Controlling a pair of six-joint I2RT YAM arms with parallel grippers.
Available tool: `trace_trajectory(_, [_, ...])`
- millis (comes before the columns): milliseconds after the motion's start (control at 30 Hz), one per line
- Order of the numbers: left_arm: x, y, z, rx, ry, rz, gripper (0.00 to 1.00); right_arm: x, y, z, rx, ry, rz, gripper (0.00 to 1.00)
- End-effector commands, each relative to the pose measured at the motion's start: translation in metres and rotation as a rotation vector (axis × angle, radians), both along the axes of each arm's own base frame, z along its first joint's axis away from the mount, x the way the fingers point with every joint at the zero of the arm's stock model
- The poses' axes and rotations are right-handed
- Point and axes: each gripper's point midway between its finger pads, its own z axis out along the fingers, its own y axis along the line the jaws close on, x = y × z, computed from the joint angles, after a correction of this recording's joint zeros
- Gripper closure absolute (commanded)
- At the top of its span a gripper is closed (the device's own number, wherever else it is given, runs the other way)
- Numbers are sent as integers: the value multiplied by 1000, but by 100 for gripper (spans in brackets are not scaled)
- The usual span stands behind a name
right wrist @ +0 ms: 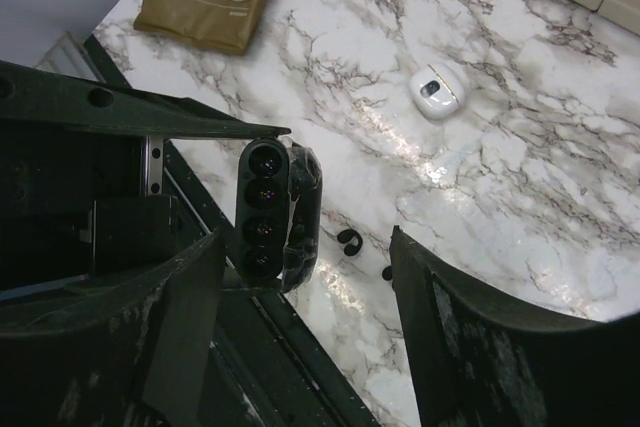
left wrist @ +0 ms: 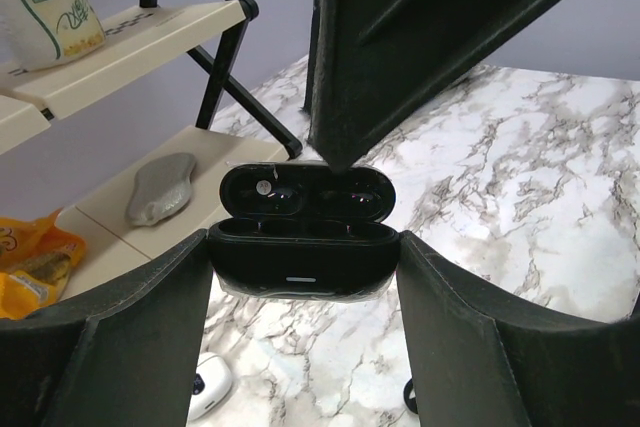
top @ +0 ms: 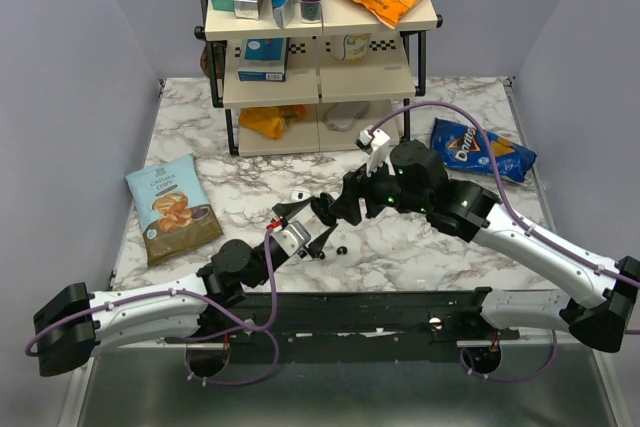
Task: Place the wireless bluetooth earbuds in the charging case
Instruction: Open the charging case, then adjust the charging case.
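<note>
Clamped between the fingers (left wrist: 150,327) of the left end effector (left wrist: 302,245): the case (left wrist: 300,269), black, held above the counter (left wrist: 520,177), lid open. One finger against each short end of the case. Impossible to tell whether the wells hold anything; only glossy hollows and one small silver dot in the lid.

Hovering just above the open lid: the right end effector (right wrist: 300,242), spread wide, nothing between its fingers. One fingertip (left wrist: 335,142) almost at the lid's rim; touching or not, cannot tell.

Lying on the counter just beside and below the case: one earbud (right wrist: 347,240), black and glossy, free of both end effectors. Near it, a second small dark bit (right wrist: 387,272), half hidden behind the right finger and too hidden to name.

Farther out on the counter: a white pod (right wrist: 435,92), a chip bag (top: 172,209) at the left, a blue bag (top: 482,150) at the right. At the far edge, a shelf (top: 318,87) with boxes and snacks, and a grey oval (left wrist: 160,189) on a low board.
</note>
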Motion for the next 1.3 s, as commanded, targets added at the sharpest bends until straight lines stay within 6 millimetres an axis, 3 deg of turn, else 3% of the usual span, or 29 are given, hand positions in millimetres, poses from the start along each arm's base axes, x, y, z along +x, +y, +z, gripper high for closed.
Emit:
trace_trajectory(0, [0,-1,20,-51,-32,1,100,0,11,-6,10,27,32,30])
trace_trajectory(200, [-1,-3,21,-52,-31,-7,100,11,11,-13,-21,26,-20,44])
trace_trajectory(467, [-2,0,20,-51,-27,-3,100,15,17,-19,-34,36,-17,57])
trace_trajectory(633, [1,0,19,-49,-9,14,100,15,18,-15,-25,14,3,74])
trace_trajectory(733, [5,0,14,-31,34,32,83,13,17,-11,-24,-9,25,89])
trace_trajectory(800, [7,-2,11,-16,69,44,59,10,17,-8,-24,-28,50,99])
trace_trajectory(833, [8,-3,10,4,82,50,50,6,17,-3,-17,-45,77,99])
trace_trajectory(867, [10,-2,8,10,94,63,35,4,16,0,-27,-71,104,99])
trace_trajectory(933, [10,-2,8,6,110,62,22,2,13,7,-25,-95,117,99])
trace_trajectory(1000, [10,0,10,-25,128,71,1,0,9,9,-36,-119,127,99])
trace_trajectory(1267, [16,3,19,-50,163,103,1,-10,-3,29,-11,-175,147,99])
